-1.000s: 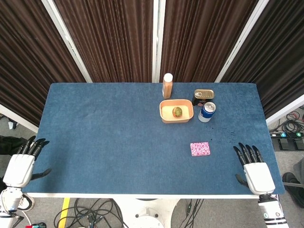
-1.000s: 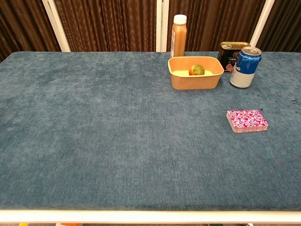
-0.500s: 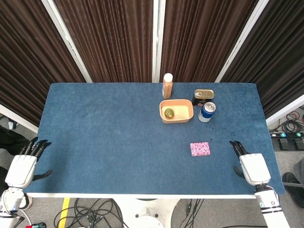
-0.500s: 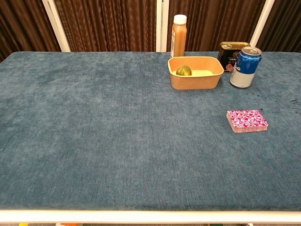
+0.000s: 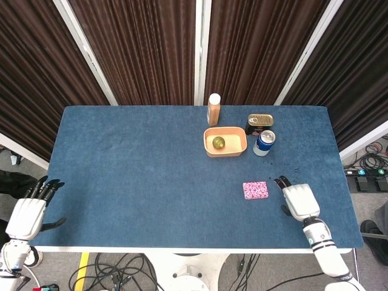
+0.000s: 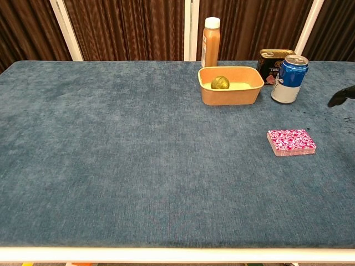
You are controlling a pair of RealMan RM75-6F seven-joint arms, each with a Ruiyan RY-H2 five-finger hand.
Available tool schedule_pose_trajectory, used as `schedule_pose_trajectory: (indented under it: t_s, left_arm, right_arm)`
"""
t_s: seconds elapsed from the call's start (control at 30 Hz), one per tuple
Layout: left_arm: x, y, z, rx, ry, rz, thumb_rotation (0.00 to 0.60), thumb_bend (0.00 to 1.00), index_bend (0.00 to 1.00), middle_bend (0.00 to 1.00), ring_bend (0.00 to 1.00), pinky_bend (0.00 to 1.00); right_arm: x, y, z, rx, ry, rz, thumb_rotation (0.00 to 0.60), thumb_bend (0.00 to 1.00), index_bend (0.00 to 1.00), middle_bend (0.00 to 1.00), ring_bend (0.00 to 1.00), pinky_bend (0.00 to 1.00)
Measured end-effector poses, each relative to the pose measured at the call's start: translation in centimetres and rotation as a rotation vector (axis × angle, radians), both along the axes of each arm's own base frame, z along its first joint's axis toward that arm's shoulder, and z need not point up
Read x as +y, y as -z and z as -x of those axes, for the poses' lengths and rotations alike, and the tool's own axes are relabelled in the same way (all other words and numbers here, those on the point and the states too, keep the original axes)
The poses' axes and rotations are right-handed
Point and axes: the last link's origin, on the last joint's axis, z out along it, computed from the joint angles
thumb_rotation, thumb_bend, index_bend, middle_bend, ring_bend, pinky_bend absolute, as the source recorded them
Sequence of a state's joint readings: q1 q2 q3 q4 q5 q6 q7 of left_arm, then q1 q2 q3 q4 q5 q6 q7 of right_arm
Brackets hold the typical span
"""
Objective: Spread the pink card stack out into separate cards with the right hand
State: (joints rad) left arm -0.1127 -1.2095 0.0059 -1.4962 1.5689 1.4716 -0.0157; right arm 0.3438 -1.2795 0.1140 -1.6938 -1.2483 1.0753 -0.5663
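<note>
Dark brown curtains with white vertical rails are seen behind a worktop (image 5: 139, 163) covered in blue cloth.

The pink card stack (image 5: 255, 190) lies flat on the cloth in the right half, toward the near edge. It is seen as one squared block with no card slid off it. Nothing touches it.

The right hand (image 5: 297, 199) is placed over the worktop just to the right of the stack, near it but apart from it. Its white back faces up and dark fingertips (image 5: 282, 181) point toward the far side. Nothing is held in it. Whether its fingers are spread or curled cannot be told from the head view. In the chest view only a dark fingertip (image 6: 339, 98) shows at the right edge, raised above the cloth.

The left hand (image 5: 27, 213) is seen off the near left corner of the worktop, beyond its edge. Its fingers are extended and apart, and nothing is held.

Toward the far side, an orange tub (image 5: 225, 142) is noted with a small green round fruit (image 5: 219, 142) inside, left of centre in the tub. A tan bottle with a white cap (image 5: 213, 110) stands upright just behind the tub. A blue drink can (image 5: 264, 142) stands upright just right of the tub, and a dark tin with a gold lid (image 5: 259, 123) sits close behind the can.
</note>
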Motion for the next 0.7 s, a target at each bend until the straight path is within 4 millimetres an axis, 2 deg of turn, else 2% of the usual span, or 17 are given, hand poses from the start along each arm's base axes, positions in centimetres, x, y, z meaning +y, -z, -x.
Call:
schedule_pose_trajectory:
  t_s: [0.37, 0.7]
  left_arm:
    - [0.1, 0.0, 0.2, -0.001, -0.003, 0.002, 0.600, 0.01, 0.18, 0.15, 0.02, 0.19]
    - [0.1, 0.0, 0.5, -0.015, -0.007, 0.004, 0.600, 0.01, 0.18, 0.15, 0.02, 0.19]
  right_arm:
    - [-2.1, 3.0, -1.3, 0.030, 0.028, -0.064, 0.600, 0.16, 0.23, 0.21, 0.72, 0.84]
    - [-3.7, 5.0, -2.5, 0.008, 0.064, -0.113, 0.600, 0.16, 0.24, 0.23, 0.72, 0.84]
